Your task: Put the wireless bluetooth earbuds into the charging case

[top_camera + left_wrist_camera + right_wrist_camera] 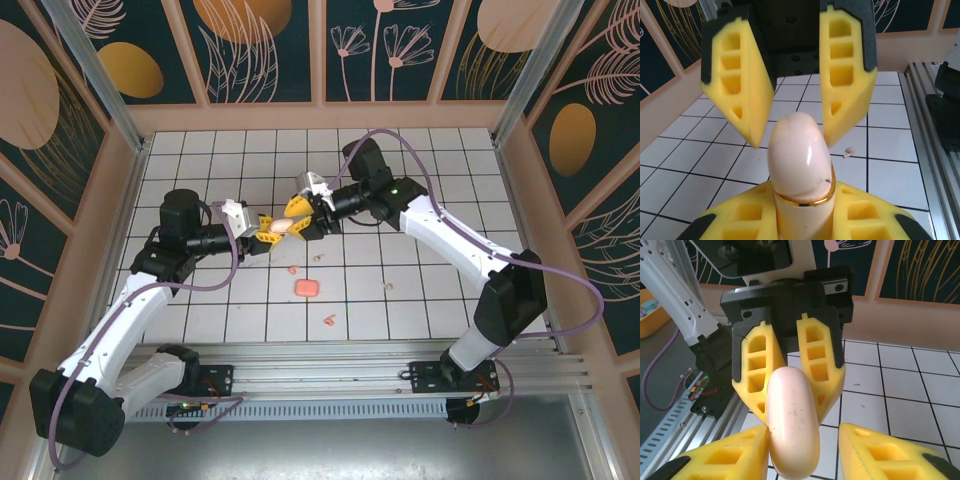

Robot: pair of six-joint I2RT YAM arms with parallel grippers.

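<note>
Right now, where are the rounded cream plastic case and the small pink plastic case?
rounded cream plastic case (pixel 800 155): left wrist view, glossy upper part.
small pink plastic case (pixel 307 288): top view, its middle.

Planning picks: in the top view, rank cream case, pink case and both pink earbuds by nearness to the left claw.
1. cream case, gripped in the left claw.
2. far pink earbud, just nearside of it.
3. pink case, slightly farther nearside and rightward.
4. near pink earbud, farthest nearside and rightward.
</note>
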